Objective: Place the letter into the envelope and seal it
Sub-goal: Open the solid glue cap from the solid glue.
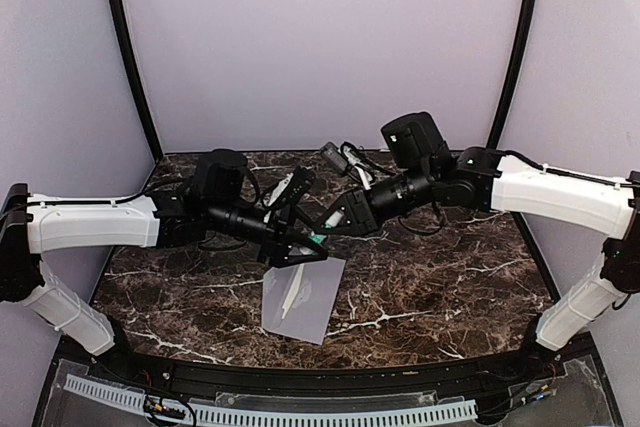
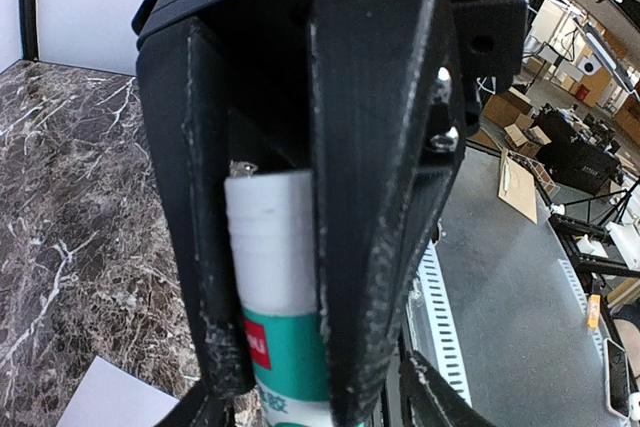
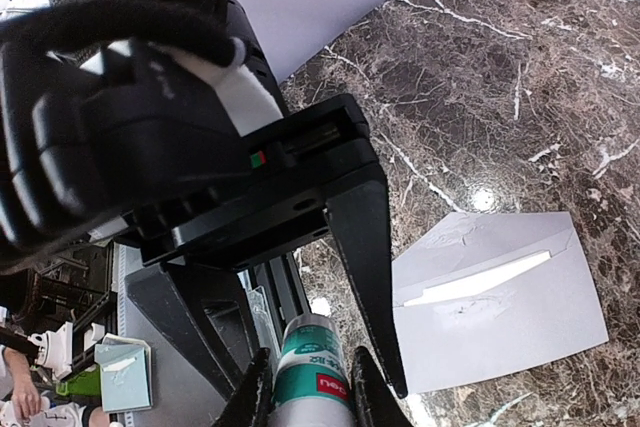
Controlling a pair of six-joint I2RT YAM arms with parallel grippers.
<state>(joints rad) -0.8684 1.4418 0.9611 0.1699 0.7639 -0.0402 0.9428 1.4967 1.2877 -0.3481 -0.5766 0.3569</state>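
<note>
Envelope [image 1: 305, 297], pale grey-lavender, is lying flat on the dark marble table [image 1: 450, 287], near the front edge and just below the two grippers, with nothing touching it. A whiter strip is showing along its flap line; whether that is the letter I cannot tell, and no loose sheet is lying in sight. Above it, both arms are meeting over the middle of the table around a glue stick [image 2: 275, 247] with a white end and a teal label. The left gripper [image 2: 280, 387] is closing around the white end, its fingers [image 2: 365, 197] still open on both sides of the stick. The right gripper [image 3: 312, 382] is clamping the labelled body of the same stick between its fingertips. The stick is hanging in the air, clear of the envelope.
</note>
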